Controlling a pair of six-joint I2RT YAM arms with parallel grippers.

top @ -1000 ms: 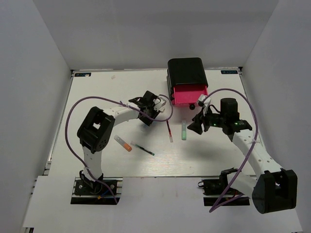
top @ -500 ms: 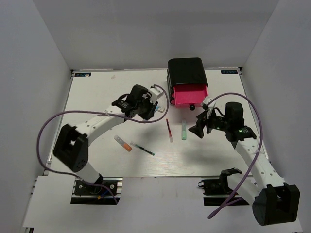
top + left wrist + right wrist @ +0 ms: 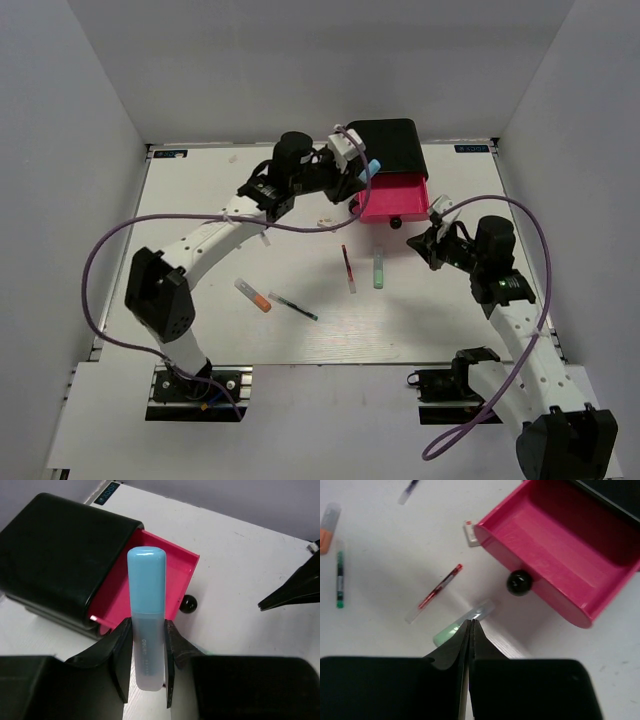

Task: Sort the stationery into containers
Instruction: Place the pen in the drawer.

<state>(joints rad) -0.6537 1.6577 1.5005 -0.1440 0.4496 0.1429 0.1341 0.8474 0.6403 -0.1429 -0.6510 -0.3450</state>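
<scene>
- The pink-red drawer (image 3: 395, 195) stands pulled out of the glossy black case (image 3: 385, 145), its round black knob (image 3: 396, 220) facing the arm bases; nothing can be seen lying in it
- The left pincer (image 3: 148, 630) grips the light blue marker (image 3: 146, 595) by its frosted lower half, one finger on each side
- The blue capped end sticks out past the fingers, and the wrist view sets it over the drawer's floor
- From overhead this marker (image 3: 373, 167) is above the drawer's left rear corner, just beside the case front and off the worktop (image 3: 200, 200)
- The right pincer (image 3: 470, 622) is closed with nothing between its tips
- It hangs near the drawer's front right corner, on the knob side
- The pale green marker (image 3: 379, 268) lies flat on the worktop in front of the drawer, a little beyond the knob
- In the right wrist view the closed tips line up with it, but overhead they sit apart from it
- The thin red pen (image 3: 347, 268) lies just left of the green marker, also in front of the drawer and roughly parallel to it
- The dark teal pen (image 3: 294, 306) lies further from the drawer, front left
- The grey orange-capped pen (image 3: 253, 295) lies beside the teal pen, on the side away from the drawer
- The tiny white block (image 3: 469, 534) sits on the worktop just beside the drawer's front left corner
</scene>
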